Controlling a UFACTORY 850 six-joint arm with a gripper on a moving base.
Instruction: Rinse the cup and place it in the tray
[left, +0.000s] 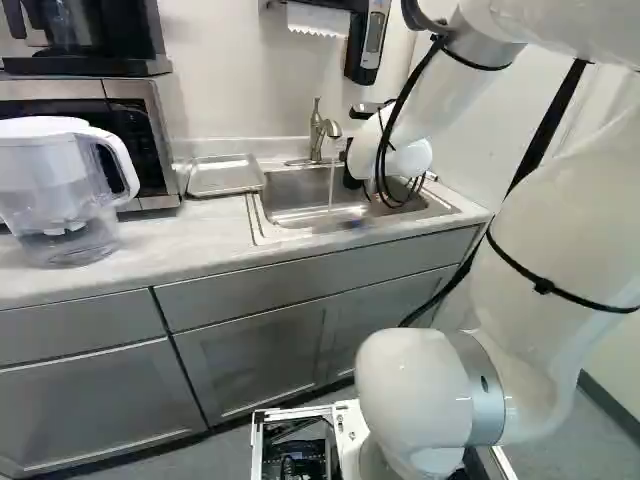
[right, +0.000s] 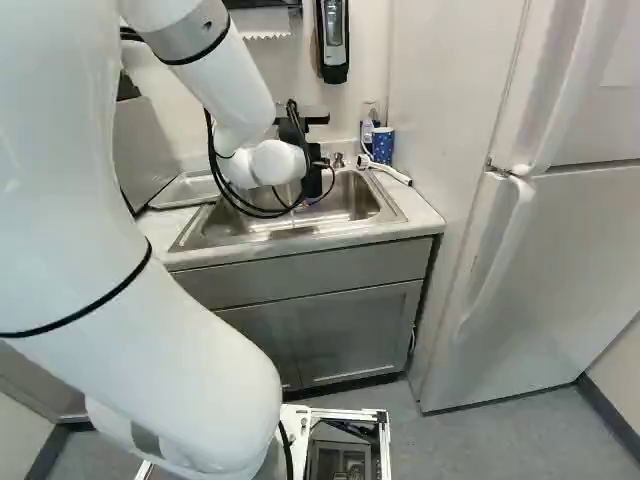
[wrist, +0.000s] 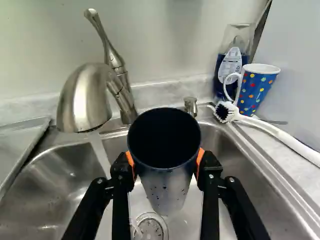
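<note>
Currently, the gripper (wrist: 166, 164) is closed on the cup (wrist: 167, 187), orange pads bearing on its two opposite sides just below the rim. Cup: tapered body, round mouth turned to the wrist camera, very dark inside and around the upper band, paler and greyish lower down, with small dark specks on that paler wall. Whether these are dirt, drops or pattern cannot be told; nor can any water inside be made out. Its exact tilt is uncertain. Location: held over the sink (wrist: 60, 182), the drain (wrist: 150, 227) showing beyond its lower end. The water stream (wrist: 99, 150) runs from the faucet (wrist: 82, 102) and falls beside the cup, on the side towards the tray (left: 225, 175), apparently missing the mouth. Progress: cup in grasp, water on; placing not done. Whether any rinsing has been achieved is not shown. Judged remaining: bring the mouth under the stream if unrinsed, tip the water out, then carry the cup to the tray, which lies on the worktop (left: 130, 270) just beside the sink. Risk: knocking the rim on the spout in passing. Farther off, on the other side of the sink: a white brush (wrist: 275, 131), a dotted mug (wrist: 257, 91), a bottle of blue liquid (wrist: 231, 62).
</note>
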